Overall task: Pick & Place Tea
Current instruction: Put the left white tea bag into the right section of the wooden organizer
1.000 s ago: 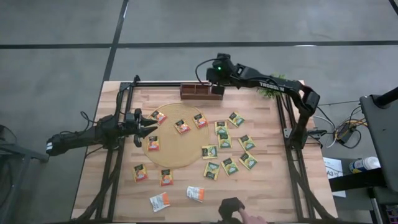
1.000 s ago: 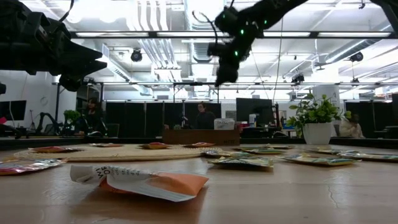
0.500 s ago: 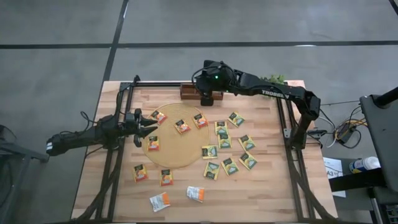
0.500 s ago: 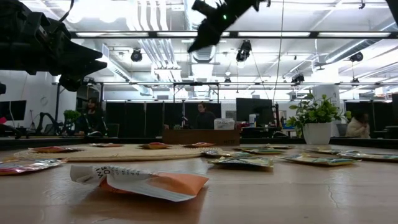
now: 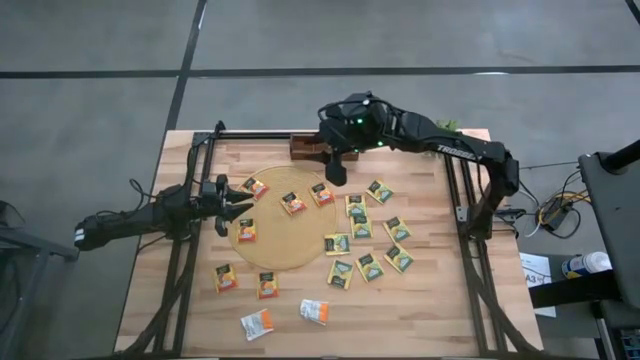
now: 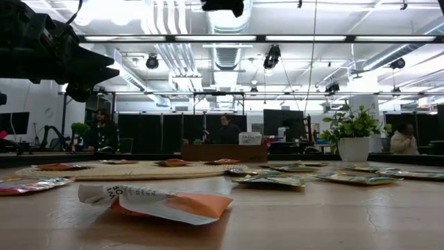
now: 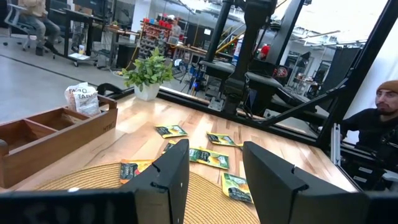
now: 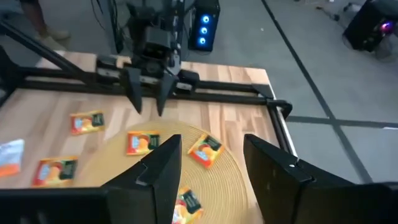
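Right gripper [image 5: 337, 172] hangs over the mat's [image 5: 270, 250] 1 o'clock edge, near the tray [image 5: 305, 146]; fingers spread, empty. Left gripper [image 5: 238, 198] waits at the mat's 9 o'clock edge, fingers spread, empty. Tea sachets [image 5: 361, 230] lie scattered on mat and table [image 5: 440, 300].

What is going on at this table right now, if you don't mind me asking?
A two-armed robot is sorting tea sachets. The right gripper hangs open and empty near the wooden tray, over the far edge of the round mat. The left gripper waits open at the mat's left edge. One white sachet sits in the tray; orange sachets and green-yellow sachets lie scattered across mat and table.
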Robot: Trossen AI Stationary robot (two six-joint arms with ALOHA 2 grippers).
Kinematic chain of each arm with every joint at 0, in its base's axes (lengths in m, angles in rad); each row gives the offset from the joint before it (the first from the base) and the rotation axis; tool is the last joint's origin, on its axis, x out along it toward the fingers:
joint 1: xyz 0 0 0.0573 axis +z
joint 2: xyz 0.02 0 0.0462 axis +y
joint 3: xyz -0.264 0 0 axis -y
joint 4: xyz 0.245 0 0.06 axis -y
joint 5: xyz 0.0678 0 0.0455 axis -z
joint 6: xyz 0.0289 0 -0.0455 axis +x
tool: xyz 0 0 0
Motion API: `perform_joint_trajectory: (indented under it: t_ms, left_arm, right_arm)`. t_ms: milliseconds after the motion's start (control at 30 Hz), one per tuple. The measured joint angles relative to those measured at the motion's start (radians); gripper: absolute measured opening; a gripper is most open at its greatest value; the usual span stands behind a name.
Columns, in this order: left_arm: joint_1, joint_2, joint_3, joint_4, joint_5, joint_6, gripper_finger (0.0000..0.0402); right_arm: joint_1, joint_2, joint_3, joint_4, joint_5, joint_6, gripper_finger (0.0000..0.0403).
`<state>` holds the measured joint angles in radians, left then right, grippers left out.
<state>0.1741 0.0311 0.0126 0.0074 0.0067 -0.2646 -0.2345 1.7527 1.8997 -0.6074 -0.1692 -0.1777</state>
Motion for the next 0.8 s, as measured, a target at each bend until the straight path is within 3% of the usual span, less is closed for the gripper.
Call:
perform_joint_trajectory:
  t_ms: [367,800]
  left_arm:
    - [0.0,0.001,0.0,0.0,0.0,0.032,0.0145]
    - [0.0,0.002,-0.001,0.011,0.0,0.044,0.0145]
  right_arm:
    - [0.014,-0.167,-0.042,0.016,-0.016,0.123,0.0146]
    - [0.064,-0.463,-0.407,0.207,-0.016,0.249,0.0046]
